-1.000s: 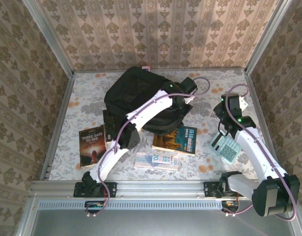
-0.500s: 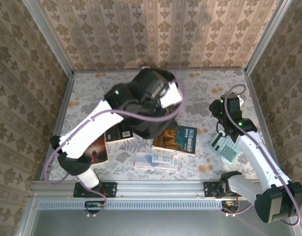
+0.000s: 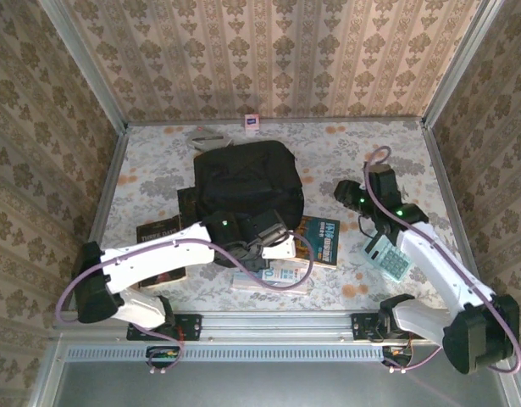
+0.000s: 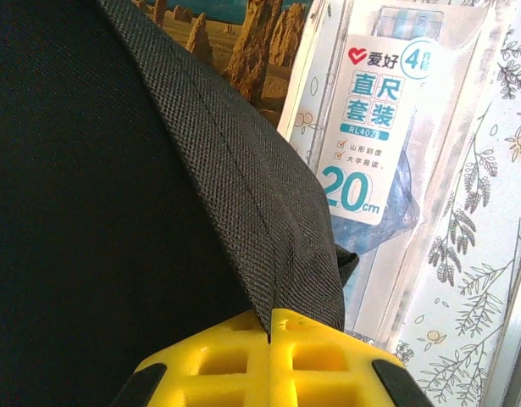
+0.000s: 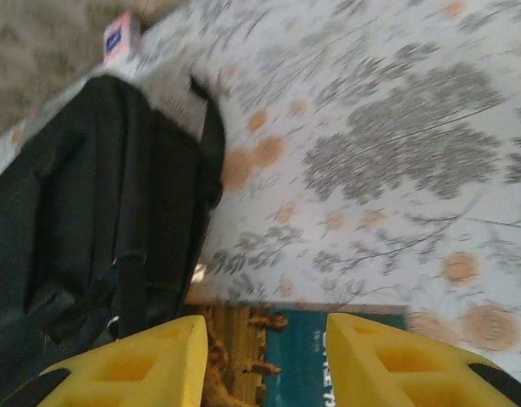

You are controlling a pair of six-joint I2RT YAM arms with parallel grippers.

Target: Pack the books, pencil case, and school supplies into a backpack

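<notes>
The black backpack [image 3: 243, 182] lies in the middle of the table. My left gripper [image 3: 273, 242] is at its near edge, shut on a fold of its fabric [image 4: 268, 220]. My right gripper [image 3: 345, 193] hangs open over the far end of the brown-and-teal book [image 3: 315, 242], its jaws apart with nothing between them. That book [image 5: 311, 356] lies just below the fingers, beside the backpack [image 5: 91, 212]. A dark book with an orange glow [image 3: 158, 236] lies at the left. A clear ruler packet [image 3: 273, 278] lies near the front edge. The pencil case is hidden.
A teal calculator [image 3: 387, 254] lies under my right forearm. A small pink-white packet [image 3: 252, 123] stands at the back wall. A black book's edge [image 3: 185, 203] peeks out left of the backpack. Something grey [image 3: 205, 136] sticks out behind the backpack. Metal rails edge the table.
My left arm has swung from high over the backpack down to its near edge, holding the fabric; the backpack has settled flatter and squarer. My right gripper has moved left.
</notes>
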